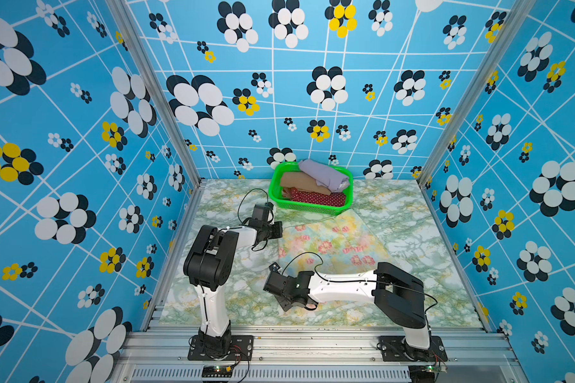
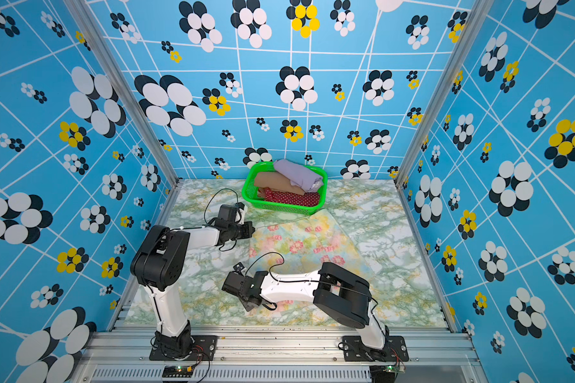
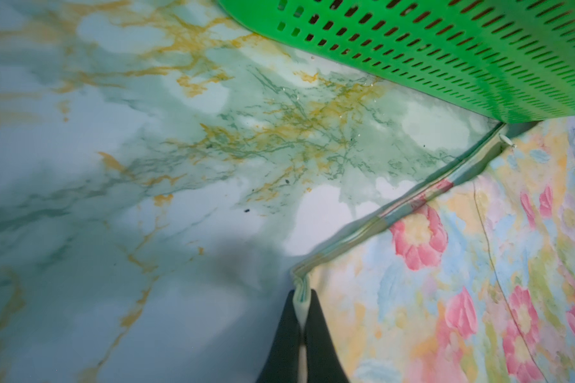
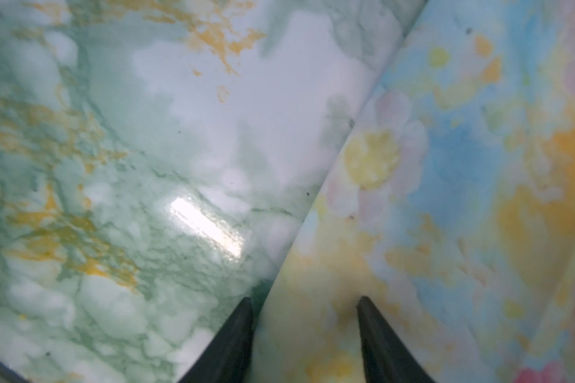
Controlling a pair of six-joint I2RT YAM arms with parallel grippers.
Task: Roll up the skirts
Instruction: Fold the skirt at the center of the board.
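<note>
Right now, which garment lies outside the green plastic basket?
The pale yellow skirt with pink flowers, on the table; the lilac, tan and red dotted cloths lie in the basket.

The left arm (image 1: 213, 305) and right arm (image 1: 339, 291) show white links, black joints, looping black cables (image 1: 346, 282), bolted baseplates (image 1: 243, 345).

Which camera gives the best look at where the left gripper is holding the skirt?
The left wrist view: the left gripper is shut on the folded edge of the skirt, seen close up. In both top views the pinch is tiny and mostly hidden by the wrist. The right wrist view shows only another stretch of skirt edge.
</note>
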